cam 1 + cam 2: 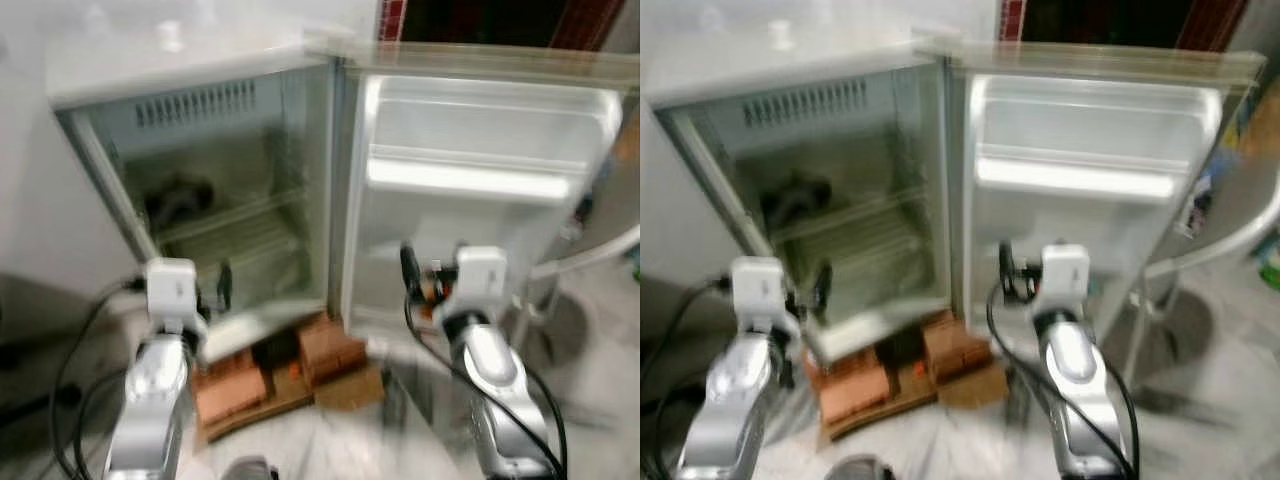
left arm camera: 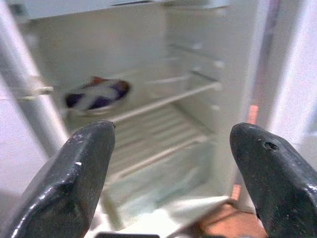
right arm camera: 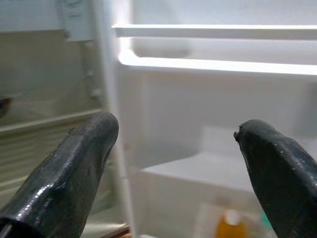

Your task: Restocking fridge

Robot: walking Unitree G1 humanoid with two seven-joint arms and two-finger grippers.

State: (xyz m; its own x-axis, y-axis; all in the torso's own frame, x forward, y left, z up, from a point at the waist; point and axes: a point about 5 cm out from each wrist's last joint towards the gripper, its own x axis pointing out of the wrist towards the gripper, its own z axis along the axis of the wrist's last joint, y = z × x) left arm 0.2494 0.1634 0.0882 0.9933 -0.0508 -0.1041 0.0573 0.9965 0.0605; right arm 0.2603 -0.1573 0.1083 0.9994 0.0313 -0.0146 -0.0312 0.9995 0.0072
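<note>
A small white fridge [image 1: 190,60] stands open before me, its door [image 1: 480,170] swung to the right. A dark blue and white packet [image 2: 96,94] lies on the upper wire shelf [image 2: 163,101]; it shows as a dark lump [image 1: 178,198] from the head. My left gripper [image 2: 171,163] is open and empty, held in front of the lower compartment. My right gripper [image 3: 178,163] is open and empty, facing the door's inner shelves [image 3: 213,64]. An orange bottle [image 3: 229,225] stands in the door's lowest bin.
The fridge rests on red bricks [image 1: 325,350] and cardboard [image 1: 270,395]. Black cables [image 1: 75,360] hang from my left arm. A curved white chair frame [image 1: 590,255] stands to the right of the door. The head views are blurred.
</note>
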